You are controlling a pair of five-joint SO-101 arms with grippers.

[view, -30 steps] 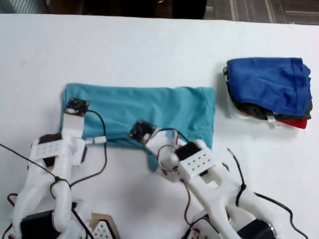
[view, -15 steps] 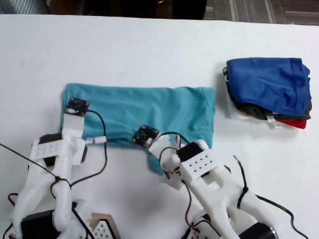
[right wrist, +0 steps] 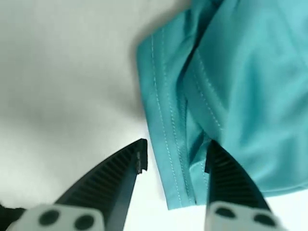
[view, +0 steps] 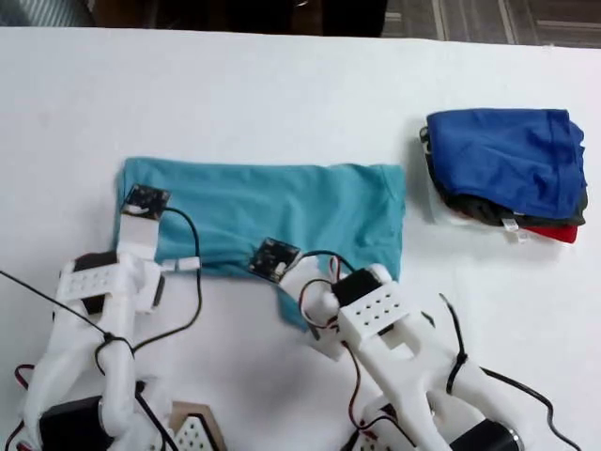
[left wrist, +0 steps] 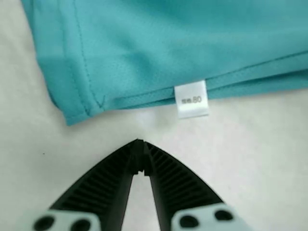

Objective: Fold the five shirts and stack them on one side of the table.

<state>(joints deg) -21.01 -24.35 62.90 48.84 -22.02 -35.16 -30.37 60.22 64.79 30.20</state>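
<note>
Since a second ago the right arm has drawn back a little toward the near edge of the table [view: 282, 85] and slid slightly toward the right edge. In the last half second it has hardly shifted. The left arm has kept its place, and the teal shirt [view: 282, 211] and the stack of folded shirts [view: 502, 164] lie as before.

The teal shirt is a long folded strip left of the table's middle, with a sleeve [view: 291, 303] poking out toward the near edge. The stack, blue on top, sits by the right edge.

The high view hides both grippers under their wrists, but the wrist views show them. The left gripper [left wrist: 139, 143] has its fingers together, tips meeting over bare table just short of the shirt's near hem, close to a white label [left wrist: 191, 100] and the shirt's near left corner. The right gripper [right wrist: 176, 148] has its fingers apart astride the sleeve's stitched edge, one finger over the table and the other over the cloth.

A broad band of white table runs between the shirt and the far edge. A narrower strip separates the shirt from the stack.
</note>
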